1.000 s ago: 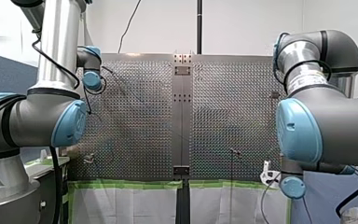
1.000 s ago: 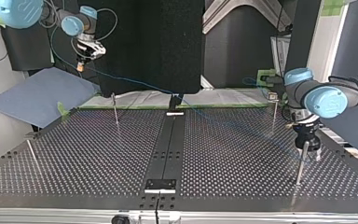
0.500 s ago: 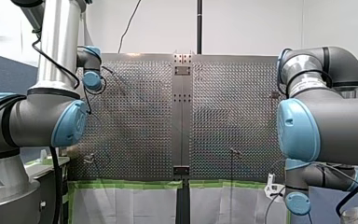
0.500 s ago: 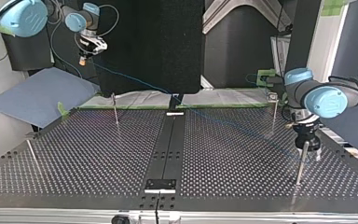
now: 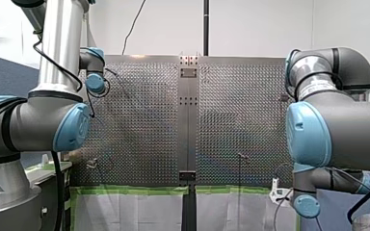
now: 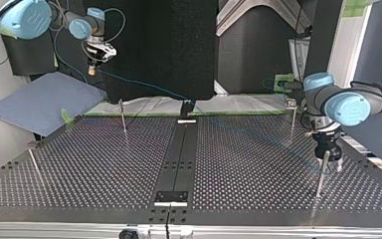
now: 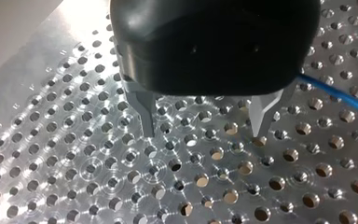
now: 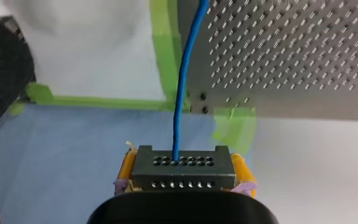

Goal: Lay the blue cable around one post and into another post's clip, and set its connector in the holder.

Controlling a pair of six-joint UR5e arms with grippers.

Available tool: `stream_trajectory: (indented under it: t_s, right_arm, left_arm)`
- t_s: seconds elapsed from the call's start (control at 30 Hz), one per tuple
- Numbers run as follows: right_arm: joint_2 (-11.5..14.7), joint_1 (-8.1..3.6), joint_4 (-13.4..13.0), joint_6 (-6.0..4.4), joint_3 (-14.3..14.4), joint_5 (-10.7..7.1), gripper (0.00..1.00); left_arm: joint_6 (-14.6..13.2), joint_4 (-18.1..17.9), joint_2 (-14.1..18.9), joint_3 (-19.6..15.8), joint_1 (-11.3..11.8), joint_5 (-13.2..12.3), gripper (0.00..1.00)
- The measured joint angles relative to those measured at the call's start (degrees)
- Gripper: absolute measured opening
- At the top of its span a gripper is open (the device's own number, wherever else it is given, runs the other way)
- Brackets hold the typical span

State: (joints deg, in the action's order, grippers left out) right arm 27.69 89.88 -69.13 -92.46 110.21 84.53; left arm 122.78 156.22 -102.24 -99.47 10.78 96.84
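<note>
Our left tool (image 7: 204, 133) hangs with fingers spread at the top view's right; our right tool (image 6: 93, 68), upper left, clamps the connector (image 8: 182, 168).

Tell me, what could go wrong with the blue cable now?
My right claw grips the connector past the table's edge, and the cable hangs in the air: a hard pull might tug the connector loose. My left claw is open, with the cable beside it, not inside, so it might slip off course.
</note>
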Motion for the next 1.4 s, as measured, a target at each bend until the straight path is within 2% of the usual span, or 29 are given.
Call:
stream_trajectory:
  t_s: [0.2, 0.47, 0.67, 0.8, 1.1, 1.4]
  right_arm:
    - [2.7, 0.94, 0.9, -0.24, -0.2, -0.61, 0.00]
    - [6.0, 1.42, 2.0, -0.76, -1.2, -0.73, 0.00]
    - [8.8, 1.63, 2.7, -1.63, -1.4, -0.67, 0.00]
    - [10.4, 1.78, 3.3, -2.58, -1.6, -0.64, 0.00]
    - [10.8, 1.83, 4.1, -3.00, -1.6, -0.70, 0.00]
    - [10.9, 1.92, 4.3, -3.00, -1.6, -0.77, 0.00]
  left_arm:
    - [0.0, 0.1, 0.0, 0.0, -0.1, 0.1, 1.00]
    - [-0.3, 0.1, 0.0, 0.0, -0.3, 0.3, 1.00]
    - [-0.2, 0.7, 0.0, 0.0, -0.4, 1.0, 1.00]
    - [1.2, 1.2, 0.0, 0.0, -0.4, 0.9, 1.00]
    - [5.4, 2.2, 0.1, -0.9, 0.7, -2.6, 1.00]
    - [9.6, -1.3, 0.7, -4.8, 4.0, -6.8, 1.00]
